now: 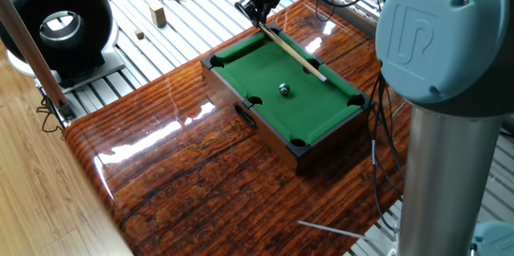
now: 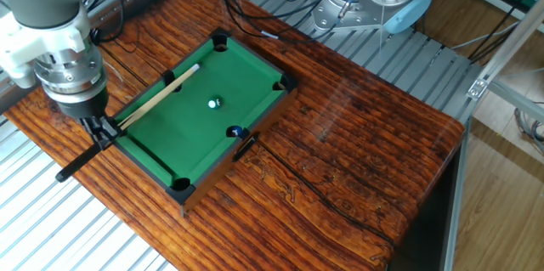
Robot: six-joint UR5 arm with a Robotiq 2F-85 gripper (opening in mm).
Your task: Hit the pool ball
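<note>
1. One fixed view: I see the gripper at the far end of the mini pool table, fingers pinched narrow on the butt of the cue stick.
2. Same view: the cue runs diagonally over the green felt, along the far long rail, tip out near the middle pocket on that side.
3. Same view: the pool ball sits on the felt around mid-table, apart from the cue tip, clear of every pocket.
4. Same view: a black ring-shaped device and a small wooden block sit on the slatted metal surface beyond the wooden tabletop.
5. The other fixed view: the gripper hangs at the table's short end on the left, jaws closed on the cue stick; a dark handle end sticks out behind the fingers.
6. Same view: the pool ball lies near the centre of the mini pool table, well apart from the cue, which lies towards the far rail.
</note>
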